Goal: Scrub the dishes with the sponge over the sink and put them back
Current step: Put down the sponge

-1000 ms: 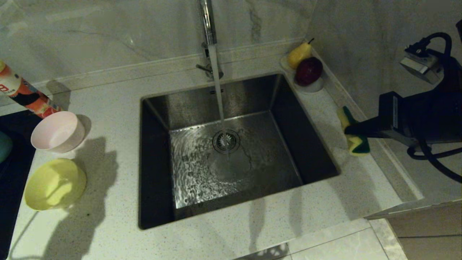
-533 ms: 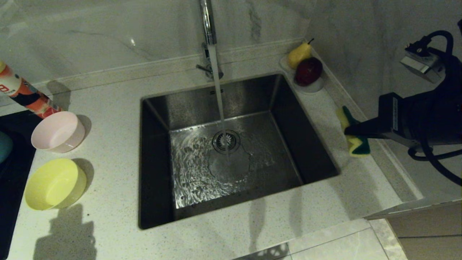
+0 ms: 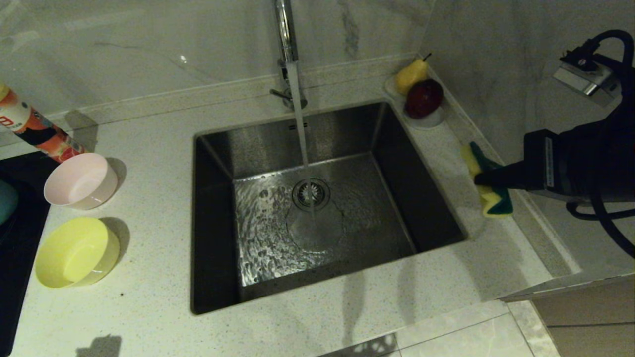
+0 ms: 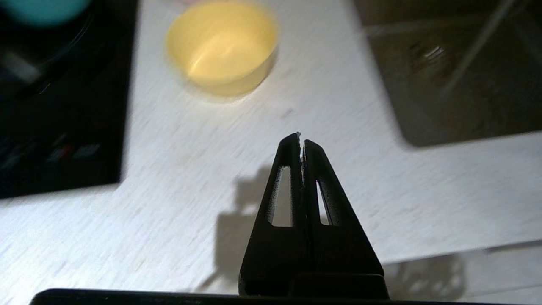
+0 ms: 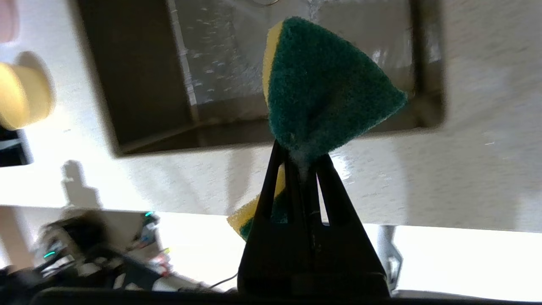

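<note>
A: Right gripper (image 3: 477,178) is clamping the sponge (image 3: 488,191), jaws pinched tight on its middle so it is folding, green face out. It is hanging over the counter strip just right of the sink (image 3: 426,198), not above the basin.

B: Left gripper (image 4: 301,137)?

A: Showing only in its wrist view. Fingers are pressing together, holding nothing, hovering above the white countertop (image 4: 190,169) short of the yellow bowl (image 4: 221,45).

B: Bowls?

A: Yellow bowl and pink bowl (image 3: 79,181) are sitting upright on the counter left of the sink, pink one farther back, a gap between them. A blue-green round edge (image 3: 6,201) is peeking in over the dark cooktop (image 3: 20,233); cannot tell what it is.

B: Water?

A: Tap (image 3: 285,34) is running, the stream (image 3: 300,129) is landing beside the drain strainer (image 3: 310,194).
</note>
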